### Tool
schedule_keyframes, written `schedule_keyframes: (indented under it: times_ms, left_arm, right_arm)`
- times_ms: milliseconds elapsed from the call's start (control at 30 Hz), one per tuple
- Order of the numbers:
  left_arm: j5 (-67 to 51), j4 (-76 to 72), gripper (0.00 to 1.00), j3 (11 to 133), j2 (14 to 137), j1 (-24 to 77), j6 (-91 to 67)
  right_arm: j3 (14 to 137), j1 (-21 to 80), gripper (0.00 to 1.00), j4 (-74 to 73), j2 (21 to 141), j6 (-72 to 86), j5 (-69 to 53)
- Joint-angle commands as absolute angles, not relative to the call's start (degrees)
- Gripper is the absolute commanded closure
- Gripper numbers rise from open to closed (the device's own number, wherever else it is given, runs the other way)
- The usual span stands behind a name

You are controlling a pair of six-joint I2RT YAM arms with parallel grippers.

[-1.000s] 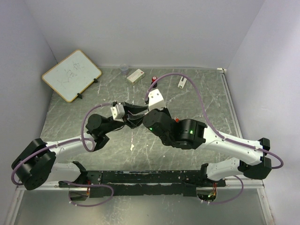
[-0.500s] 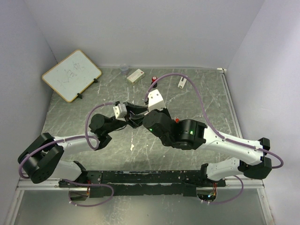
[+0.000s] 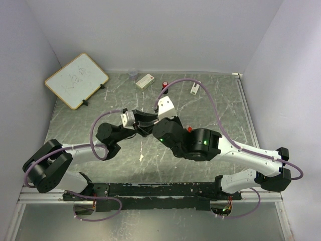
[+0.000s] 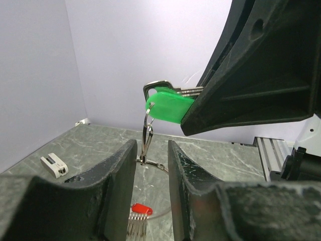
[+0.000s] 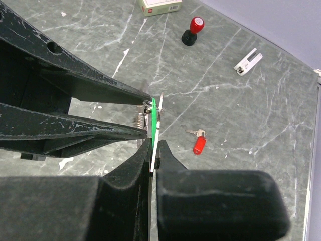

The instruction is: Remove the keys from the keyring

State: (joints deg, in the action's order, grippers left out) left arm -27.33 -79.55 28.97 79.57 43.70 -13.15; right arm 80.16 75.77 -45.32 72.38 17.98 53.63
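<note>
Since a second ago the left arm [image 3: 83,148] has swung its elbow, at the lower left of the overhead view, inward, while both wrists stay together at the middle of the frame. The right pincer [image 5: 152,146] is clamped on the green key [image 4: 168,106], which is up off the desk [image 3: 225,110] at the centre of the left wrist view. From it the keyring [image 4: 146,131] hangs into the gap of the left pincer [image 4: 152,150]. That pincer's fingers stand apart on either side of the ring, and I cannot tell whether they touch it. A red key [image 5: 199,145] lies on the desk, right of centre in the right wrist view.
</note>
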Motion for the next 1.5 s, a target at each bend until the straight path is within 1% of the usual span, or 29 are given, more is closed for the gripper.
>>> schedule_keyframes:
  times_ms: [0,133,500,800,867,1100,1300,1467]
  left_arm:
    - [-29.1,-82.4,0.6,29.6,80.4,43.4,-13.2]
    - [-29.3,-82.8,0.64,29.5,80.8,43.4,-12.9]
    - [-30.5,-85.3,0.64,29.0,81.1,43.4,-12.1]
    - [-31.5,-85.9,0.75,29.2,82.0,43.4,-13.0]
    - [-31.6,-86.0,0.75,29.2,82.2,43.4,-13.1]
    - [-31.1,-87.4,0.62,29.0,82.5,43.4,-13.9]
    - [-30.7,-86.8,0.62,29.4,82.4,43.4,-13.8]
    - [-30.6,-86.3,0.64,29.5,82.4,43.4,-13.8]
  right_arm:
    - [82.4,76.4,1.0,-45.1,72.5,18.5,55.8]
    - [82.4,76.5,1.0,-45.1,72.6,18.4,56.1]
    - [82.4,77.2,1.0,-44.8,72.4,18.1,55.8]
    - [81.9,77.5,1.0,-44.4,71.5,18.3,56.0]
    - [81.8,77.6,1.0,-44.3,71.4,18.3,56.0]
    - [81.7,77.7,1.0,-44.3,71.4,18.3,56.1]
    - [81.9,77.8,1.0,-44.4,71.7,18.2,56.1]
    - [81.8,77.9,1.0,-44.2,71.7,18.3,56.2]
